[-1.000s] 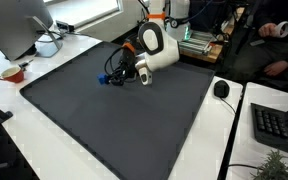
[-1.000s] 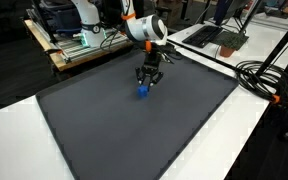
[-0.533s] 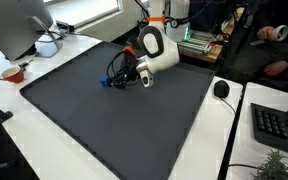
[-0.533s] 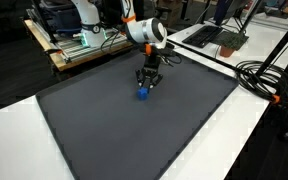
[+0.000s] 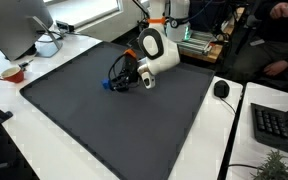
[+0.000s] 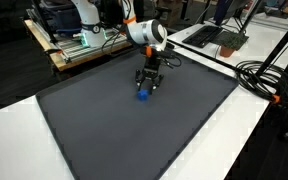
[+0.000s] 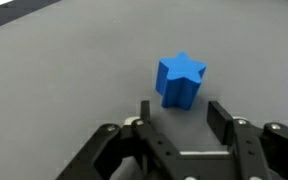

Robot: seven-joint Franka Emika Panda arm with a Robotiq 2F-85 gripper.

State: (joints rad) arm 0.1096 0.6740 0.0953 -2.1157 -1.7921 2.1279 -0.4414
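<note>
One dark mat (image 5: 114, 125) covers most of my white worktop (image 6: 9, 150). Over its far part my arm (image 5: 156, 50) bends down, white with an orange ring. My claw (image 7: 179, 108) hangs low above the mat, its two black fingers (image 7: 144, 112) spread wide and holding nothing. A small blue star-shaped block (image 7: 181, 80) stands on the mat just ahead of the gap between them, touching neither finger; in an exterior view the block (image 6: 142, 95) sits right beneath the claw.
</note>
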